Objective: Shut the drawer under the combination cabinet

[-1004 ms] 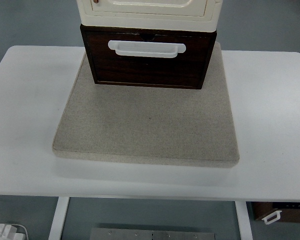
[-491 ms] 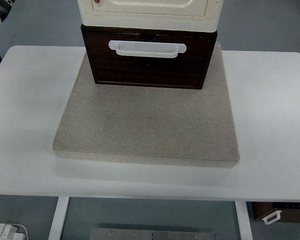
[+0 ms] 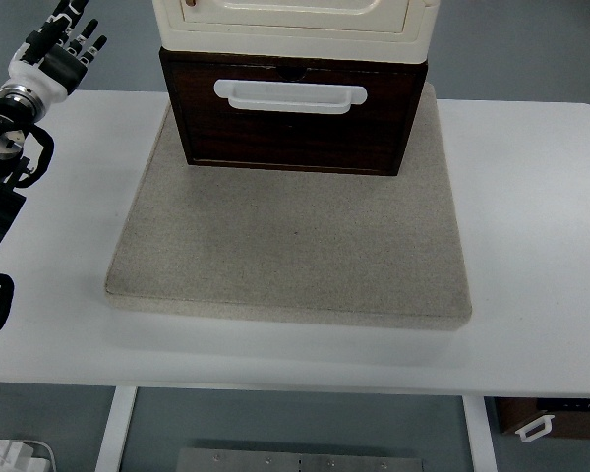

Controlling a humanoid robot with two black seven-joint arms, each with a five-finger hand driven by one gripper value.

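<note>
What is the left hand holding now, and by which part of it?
Nothing. The left hand is in the air at the table's far left, fingers spread, well away from the drawer and its handle.

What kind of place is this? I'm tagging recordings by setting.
Probably a robotics lab or test bench, not a home: a bare white table holding only a grey mat and a small cabinet with a dark drawer, and a robot hand entering at left.
</note>
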